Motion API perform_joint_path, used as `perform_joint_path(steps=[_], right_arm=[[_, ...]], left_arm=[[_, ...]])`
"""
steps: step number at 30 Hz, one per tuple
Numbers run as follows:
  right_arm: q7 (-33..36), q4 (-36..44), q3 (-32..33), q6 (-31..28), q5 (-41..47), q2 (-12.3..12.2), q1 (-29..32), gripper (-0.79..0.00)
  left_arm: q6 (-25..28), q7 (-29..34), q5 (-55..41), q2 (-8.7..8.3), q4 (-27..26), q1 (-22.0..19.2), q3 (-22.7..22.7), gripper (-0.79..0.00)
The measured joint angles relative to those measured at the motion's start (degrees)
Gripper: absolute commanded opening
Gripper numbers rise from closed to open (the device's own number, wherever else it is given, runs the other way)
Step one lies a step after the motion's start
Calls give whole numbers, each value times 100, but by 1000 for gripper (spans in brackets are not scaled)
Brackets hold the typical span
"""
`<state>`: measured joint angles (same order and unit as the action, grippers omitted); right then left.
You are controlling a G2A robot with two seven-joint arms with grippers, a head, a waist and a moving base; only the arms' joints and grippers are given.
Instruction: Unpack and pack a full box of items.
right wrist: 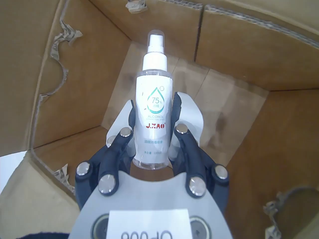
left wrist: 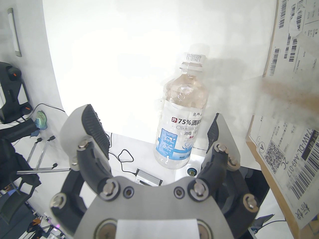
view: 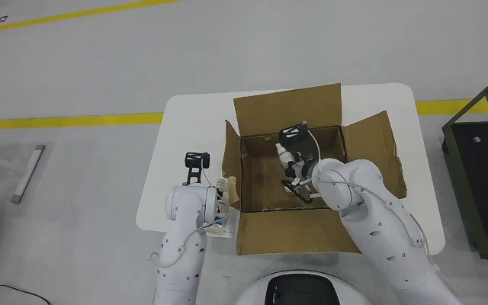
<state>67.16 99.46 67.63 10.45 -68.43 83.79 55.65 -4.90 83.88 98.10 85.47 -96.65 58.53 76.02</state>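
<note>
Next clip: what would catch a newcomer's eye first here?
The right gripper has its fingers shut on a white spray bottle, held inside the open cardboard box. Outside the box, a clear bottle sits on the white table, just ahead of the left gripper, whose fingers are open.

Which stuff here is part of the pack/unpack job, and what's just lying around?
Job: box; spray bottle held by right gripper inside it; clear bottle on the table, before the open left gripper.
Lying about: grey bar on the floor; dark rack; cables.
</note>
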Motion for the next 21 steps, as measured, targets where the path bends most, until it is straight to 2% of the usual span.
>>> perform_joint_path(steps=[5,14,21], right_arm=[[-225,302,76,217,-149,-16,156,-785],[-399,693,-140,379,-1003,-26,245,-785],[-759,1110,3,585,-614,-8,560,-785]], left_arm=[[0,0,0,0,0,0,0,0],[0,0,0,0,0,0,0,0],[0,0,0,0,0,0,0,0]])
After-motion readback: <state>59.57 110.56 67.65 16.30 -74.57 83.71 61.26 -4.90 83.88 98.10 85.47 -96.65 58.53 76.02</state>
